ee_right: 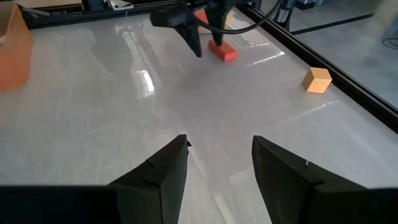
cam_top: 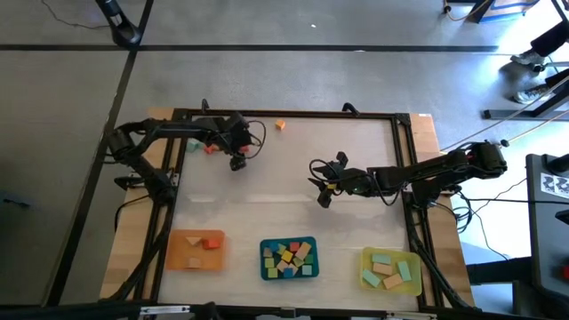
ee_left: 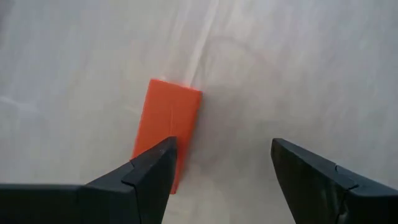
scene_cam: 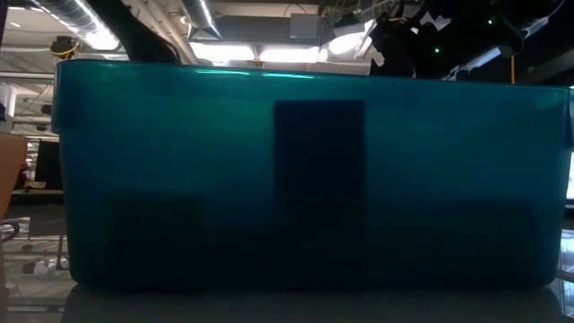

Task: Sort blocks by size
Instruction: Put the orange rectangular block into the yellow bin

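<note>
An orange-red block (ee_left: pixel 168 121) lies flat on the white table, also seen as the red block (cam_top: pixel 211 149) at the far left. My left gripper (ee_left: pixel 221 168) hangs open just above it, pointing down. One finger (ee_left: pixel 152 171) is over the block's end and the other stands over bare table. The right wrist view shows that gripper (ee_right: pixel 191 34) clear of the block (ee_right: pixel 222 51). A mint block (cam_top: pixel 191 145) lies by the left frame, and an orange cube (ee_right: pixel 318 79) at the far edge. My right gripper (ee_right: pixel 217 162) waits open over the table's middle.
Along the near edge stand an orange tray (cam_top: pixel 182 258), a teal tray (cam_top: pixel 263 260) and a yellow tray (cam_top: pixel 366 277), each with blocks in it. The teal tray's wall (scene_cam: pixel 305 179) fills the low view. A black frame (cam_top: pixel 284 114) rims the table.
</note>
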Available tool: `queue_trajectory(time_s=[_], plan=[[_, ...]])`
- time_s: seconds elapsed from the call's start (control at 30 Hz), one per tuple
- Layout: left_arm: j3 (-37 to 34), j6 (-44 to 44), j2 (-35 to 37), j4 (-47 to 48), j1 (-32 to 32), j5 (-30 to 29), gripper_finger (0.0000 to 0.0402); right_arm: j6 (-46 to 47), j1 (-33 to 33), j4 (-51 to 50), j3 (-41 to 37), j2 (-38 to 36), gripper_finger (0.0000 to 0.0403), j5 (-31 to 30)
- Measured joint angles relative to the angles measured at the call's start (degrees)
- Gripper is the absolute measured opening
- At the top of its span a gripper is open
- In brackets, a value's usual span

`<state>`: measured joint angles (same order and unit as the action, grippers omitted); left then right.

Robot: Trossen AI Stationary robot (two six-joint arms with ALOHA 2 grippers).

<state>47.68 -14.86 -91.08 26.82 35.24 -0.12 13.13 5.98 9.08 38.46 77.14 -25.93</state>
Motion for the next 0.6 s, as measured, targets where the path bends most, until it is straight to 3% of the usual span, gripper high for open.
queue_trajectory(time_s=[0.33,0.47,0.6], plan=[[-0.11,-9.5,4.06,-1.82,2.56,-4.17,0.025,0.11,0.0,0.13,0.0,0.0,0.0177,0.0],[-1.85,-9.71,2.39,-2.24,4.73,0.93,0.025,0.09,0.0,0.11,0.0,0.0,0.0177,0.02],[-2.61,-8.71,-0.5,-5.43,5.54,1.61,0.025,0.06,0.0,-0.09,0.0,0.0,0.0177,0.02]])
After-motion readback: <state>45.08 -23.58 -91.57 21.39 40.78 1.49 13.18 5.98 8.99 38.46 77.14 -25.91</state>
